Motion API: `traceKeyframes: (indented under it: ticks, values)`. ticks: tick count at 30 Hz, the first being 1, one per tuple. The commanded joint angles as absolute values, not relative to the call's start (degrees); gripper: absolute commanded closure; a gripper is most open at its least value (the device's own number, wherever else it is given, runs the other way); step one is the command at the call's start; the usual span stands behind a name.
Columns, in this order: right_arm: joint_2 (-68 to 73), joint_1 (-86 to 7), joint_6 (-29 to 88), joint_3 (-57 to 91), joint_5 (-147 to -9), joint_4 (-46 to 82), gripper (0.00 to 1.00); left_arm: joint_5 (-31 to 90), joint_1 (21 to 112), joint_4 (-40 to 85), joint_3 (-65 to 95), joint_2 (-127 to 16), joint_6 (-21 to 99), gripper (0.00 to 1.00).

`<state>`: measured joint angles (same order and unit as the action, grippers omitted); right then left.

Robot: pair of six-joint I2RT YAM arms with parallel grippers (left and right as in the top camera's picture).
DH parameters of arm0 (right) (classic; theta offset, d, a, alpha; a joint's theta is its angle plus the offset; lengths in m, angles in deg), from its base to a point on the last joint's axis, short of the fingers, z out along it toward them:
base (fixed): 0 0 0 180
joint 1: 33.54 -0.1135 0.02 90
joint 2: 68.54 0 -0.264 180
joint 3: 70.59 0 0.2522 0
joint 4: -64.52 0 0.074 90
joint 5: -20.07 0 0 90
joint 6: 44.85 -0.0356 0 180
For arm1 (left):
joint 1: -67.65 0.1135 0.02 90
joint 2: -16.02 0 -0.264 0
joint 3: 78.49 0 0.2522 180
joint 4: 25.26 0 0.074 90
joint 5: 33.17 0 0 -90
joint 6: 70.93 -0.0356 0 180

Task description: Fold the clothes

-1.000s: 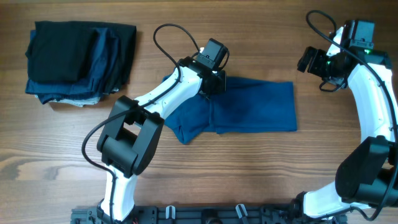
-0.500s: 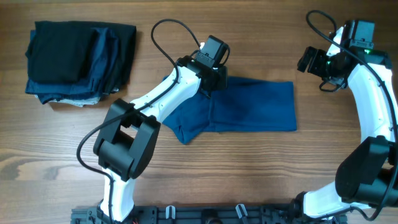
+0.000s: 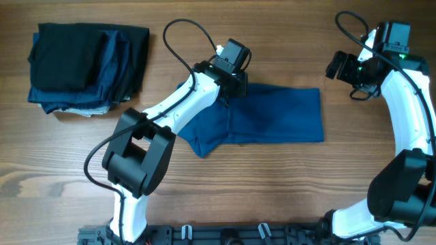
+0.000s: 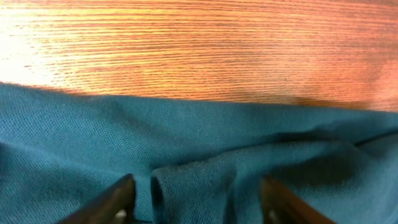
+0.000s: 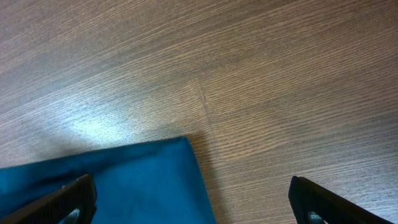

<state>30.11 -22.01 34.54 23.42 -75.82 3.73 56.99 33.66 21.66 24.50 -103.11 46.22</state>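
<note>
— So, where's the shirt point(image 3: 272, 116)?
— Mid-table point(image 3: 272, 197), folded into a band. Its long axis runs 9 to 3 o'clock. The end at 3 is squared, and the end at 9 is bunched, with a flap sagging toward 7.
— Which way does the collar point?
— Can't tell, it's folded out of sight.
— Left gripper point(image 4: 199, 199)?
— At the shirt's far edge, about 11 o'clock. Its fingers are spread with a ridge of cloth between them, not pinched.
— Right gripper point(image 5: 193, 200)?
— Beyond the shirt's 2 o'clock corner, jaws wide apart, holding nothing.
— Anything else?
— A dark pile point(image 3: 85, 68) at the table's 10 o'clock, well apart from the shirt.
</note>
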Motion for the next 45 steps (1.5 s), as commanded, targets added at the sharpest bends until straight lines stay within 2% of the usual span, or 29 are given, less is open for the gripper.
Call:
traceKeyframes:
  ticks: [1, 5, 6, 7, 8, 9, 10, 25, 38, 45]
  values:
    - [30.6, -22.1, 34.7, 23.7, -74.8, 4.0, 0.0, 58.0, 34.0, 22.5, 26.3, -99.2, 45.4, 0.32]
    - [30.6, -22.1, 34.6, 23.7, -74.8, 4.0, 0.0, 57.8, 33.7, 22.9, 26.7, -91.8, 45.4, 0.36]
    - [30.6, -22.1, 34.6, 23.7, -74.8, 4.0, 0.0, 57.7, 33.7, 23.9, 26.7, -90.3, 45.4, 0.49]
    - [30.6, -22.1, 34.6, 23.7, -74.8, 4.0, 0.0, 57.7, 33.7, 24.7, 26.7, -89.8, 45.4, 0.72]
    - [30.6, -22.1, 34.6, 23.7, -74.8, 4.0, 0.0, 57.7, 33.7, 25.6, 26.7, -89.8, 45.4, 0.84]
    - [30.6, -22.1, 34.6, 23.7, -74.8, 4.0, 0.0, 57.1, 33.7, 26.7, 26.6, -89.9, 45.4, 0.94]
    - [30.6, -22.1, 34.7, 23.7, -74.8, 4.0, 0.0, 56.5, 33.7, 26.9, 26.2, -90.2, 45.4, 0.96]
    - [30.6, -22.1, 34.6, 23.7, -74.8, 4.0, 0.0, 52.9, 33.9, 28.3, 24.3, -106.5, 45.2, 0.96]
    - [30.6, -22.1, 34.7, 23.7, -74.8, 4.1, 0.0, 61.0, 34.2, 28.4, 25.0, -85.3, 45.2, 0.96]
    - [30.6, -22.1, 34.4, 23.7, -75.2, 4.1, 0.0, 62.9, 39.6, 33.5, 25.0, -79.5, 45.2, 0.93]
